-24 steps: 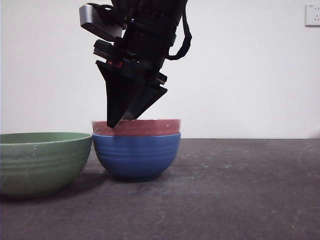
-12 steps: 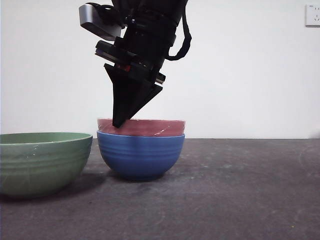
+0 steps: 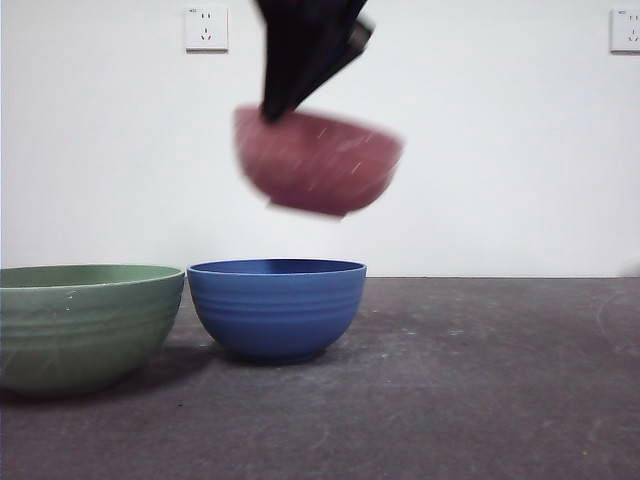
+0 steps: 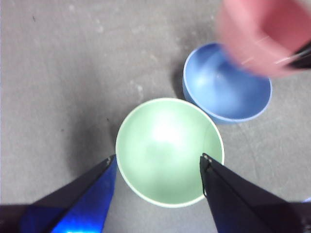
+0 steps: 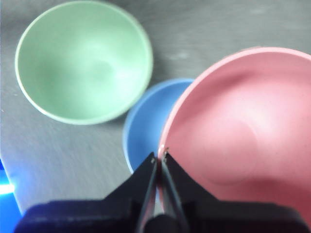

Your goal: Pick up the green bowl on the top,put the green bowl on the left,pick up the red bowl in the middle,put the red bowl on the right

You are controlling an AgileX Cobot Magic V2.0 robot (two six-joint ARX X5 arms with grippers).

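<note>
Dark tabletop: right gripper [image 5: 159, 158] pinches the red bowl's [image 3: 318, 160] blurred, seemingly tilted rim above the blue bowl [image 3: 276, 305]; left gripper [image 4: 158, 162] gapes wide over the green bowl [image 4: 169, 150].

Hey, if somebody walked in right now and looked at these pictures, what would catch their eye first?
First, the red bowl, hanging blurred in mid-air above the blue bowl, pinched at its rim by the right gripper. Next, the green bowl on the table beside the blue one, with the left gripper hovering open above it.
</note>
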